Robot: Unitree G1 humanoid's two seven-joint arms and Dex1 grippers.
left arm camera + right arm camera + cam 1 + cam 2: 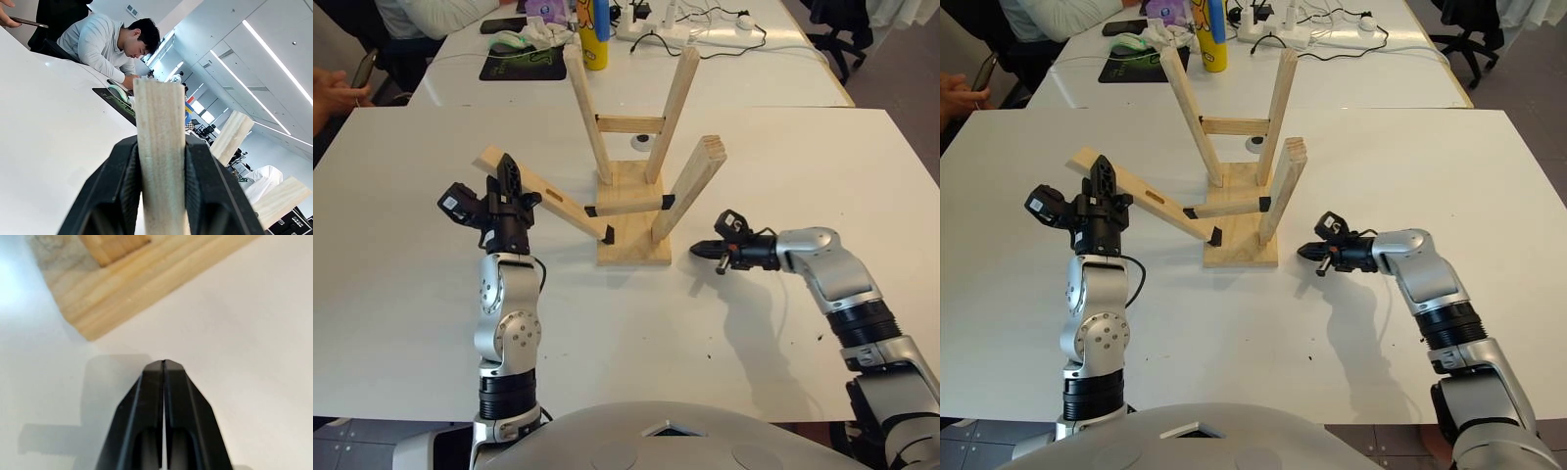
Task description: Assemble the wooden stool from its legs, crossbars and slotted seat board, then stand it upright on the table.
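The stool's legs (679,88), crossbars (628,123) and seat board (638,253) are pale, straight-grained wood, with black brackets (668,202) at the joints. The bench (822,166) is plain white. The jaws of the left gripper (509,179) and right gripper (697,249) are matte black.

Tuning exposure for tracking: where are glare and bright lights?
Left wrist view: bright ceiling strips behind the leg clamped in the left tool. Right wrist view: table washes out beside the seat board. Left eye view: even light, no glare.
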